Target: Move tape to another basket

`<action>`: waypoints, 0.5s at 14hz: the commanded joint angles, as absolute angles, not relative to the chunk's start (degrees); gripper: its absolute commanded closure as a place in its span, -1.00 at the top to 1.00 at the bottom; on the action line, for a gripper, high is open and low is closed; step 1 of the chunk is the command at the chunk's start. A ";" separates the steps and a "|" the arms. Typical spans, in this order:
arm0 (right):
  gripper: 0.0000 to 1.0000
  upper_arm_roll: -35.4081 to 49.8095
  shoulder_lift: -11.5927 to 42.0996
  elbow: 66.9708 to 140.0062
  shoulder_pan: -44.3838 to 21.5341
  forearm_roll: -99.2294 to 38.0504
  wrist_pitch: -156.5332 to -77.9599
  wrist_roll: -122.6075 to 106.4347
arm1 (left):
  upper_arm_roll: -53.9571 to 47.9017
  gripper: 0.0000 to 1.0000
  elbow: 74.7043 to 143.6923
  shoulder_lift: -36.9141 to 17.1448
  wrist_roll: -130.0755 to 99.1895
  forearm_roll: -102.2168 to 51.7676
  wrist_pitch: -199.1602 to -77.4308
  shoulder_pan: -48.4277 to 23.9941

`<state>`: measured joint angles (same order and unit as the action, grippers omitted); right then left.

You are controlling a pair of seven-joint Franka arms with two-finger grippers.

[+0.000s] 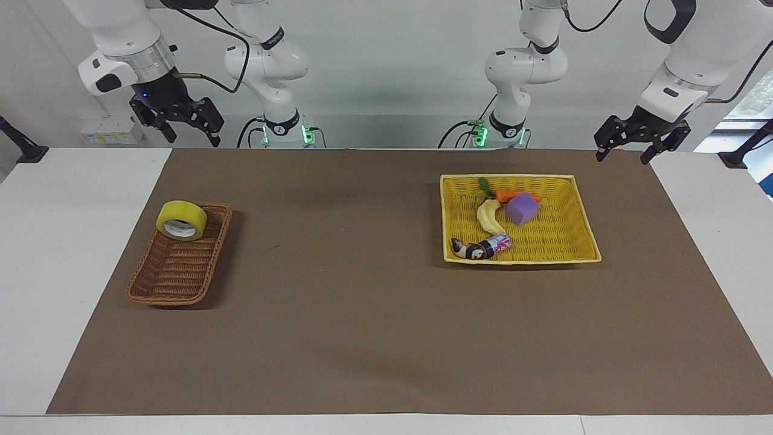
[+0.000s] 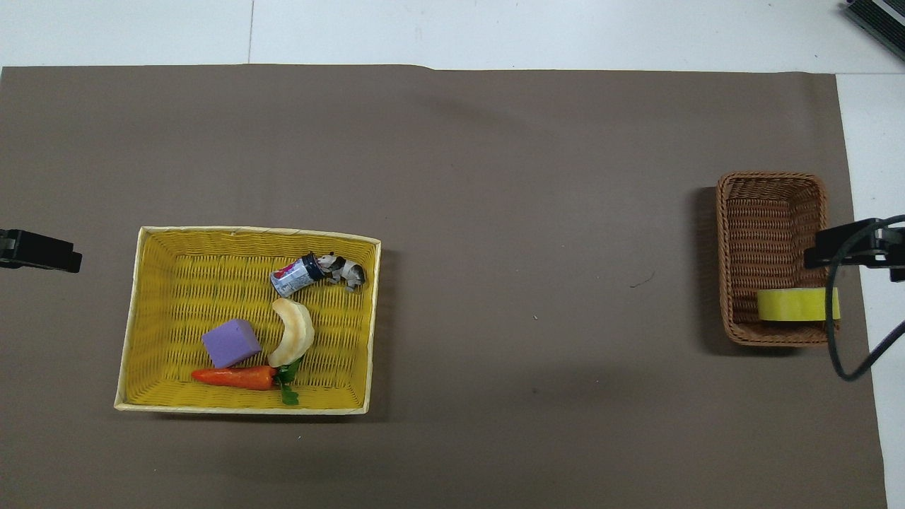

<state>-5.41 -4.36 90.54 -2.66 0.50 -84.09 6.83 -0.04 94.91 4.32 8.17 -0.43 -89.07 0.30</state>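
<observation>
Tape (image 1: 181, 220): stands tilted in the brown basket (image 1: 179, 266), at the end nearer the robots.
Right gripper (image 1: 188, 128): raised, fingers spread, holding nothing.
Left gripper (image 1: 624, 150): raised past the yellow basket (image 1: 583, 211), fingers spread, waiting.
Yellow basket: holds a purple cube (image 1: 522, 208).

In the overhead view the picture's edges cut off both black claws, the left claw (image 2: 42, 251) and the right claw (image 2: 852, 247), and a dangling black cable (image 2: 833, 332) crossed the translucent yellow tape roll (image 2: 795, 305).
</observation>
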 commanded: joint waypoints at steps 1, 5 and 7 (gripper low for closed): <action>1.00 -5.01 -5.71 91.41 -1.23 2.02 -83.85 5.36 | -0.26 1.00 93.96 3.96 8.88 0.62 -88.15 0.62; 1.00 -4.30 -5.89 91.05 -1.32 -1.12 -84.55 5.98 | -0.26 1.00 93.96 3.96 8.88 0.53 -88.15 0.62; 1.00 -4.39 -5.89 91.93 -1.32 -1.32 -84.81 5.02 | -0.26 1.00 93.96 3.96 8.88 0.53 -88.15 0.62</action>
<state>-4.72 -4.99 90.43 -2.11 0.11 -84.11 6.78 -0.04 94.91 4.32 8.17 -0.43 -89.07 0.30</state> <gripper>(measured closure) 0.000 0.000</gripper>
